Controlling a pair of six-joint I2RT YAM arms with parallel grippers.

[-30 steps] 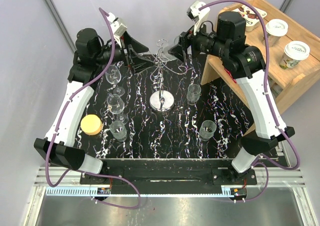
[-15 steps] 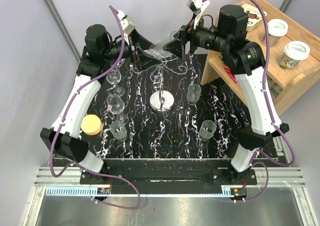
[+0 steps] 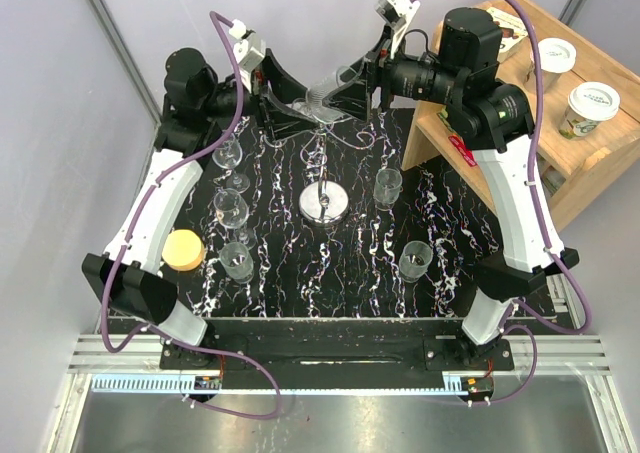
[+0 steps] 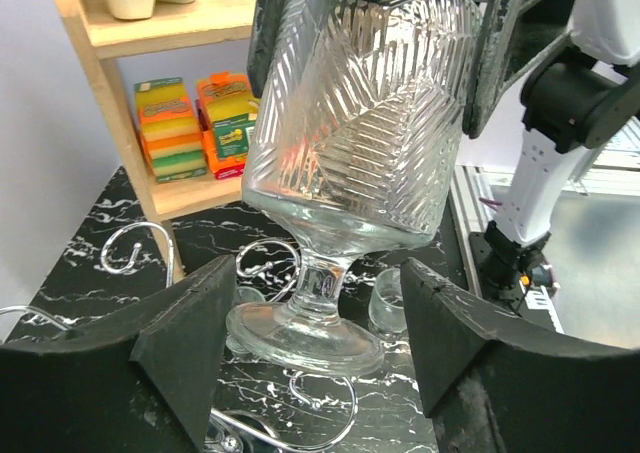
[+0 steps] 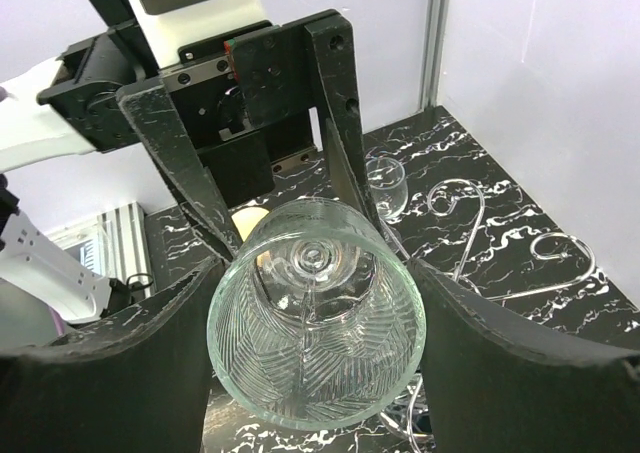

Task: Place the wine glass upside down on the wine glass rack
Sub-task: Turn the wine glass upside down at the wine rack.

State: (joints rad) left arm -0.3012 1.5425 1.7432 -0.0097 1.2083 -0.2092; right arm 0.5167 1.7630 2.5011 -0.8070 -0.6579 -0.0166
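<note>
the wine glass (image 3: 325, 91) is hanging in the air over the far edge of the counter (image 3: 350, 293), clear of the surface and just above the curled top arms of the wine glass rack (image 3: 323, 205). the rack's mirror disc base is sitting near the middle of the counter, its thin post rising toward the far edge in the top view. the glass is lying on its side, slightly tilted, and is bridging the gap between the two arms. its open mouth is facing the right wrist and its foot is pointing at the left one.

the right pincer (image 5: 315, 268) is holding the ribbed bowl. its two dark fingers (image 5: 130, 373) are pressing on opposite sides of it, just behind the rim.

the left pincer (image 4: 318, 271) is standing with jaws apart, one on each side of the stem and foot. the foot is sitting between the fingertips, and a sliver of gap is showing on one side, so this pincer is flanking the glass and not clamping it.

other glasses (image 3: 232, 206) are standing upright on the counter, three along the left edge and two nearer the right edge. a yellow disc (image 3: 183, 250) is lying by the left edge. a wooden shelf (image 3: 590, 173) is standing off the far right corner.
</note>
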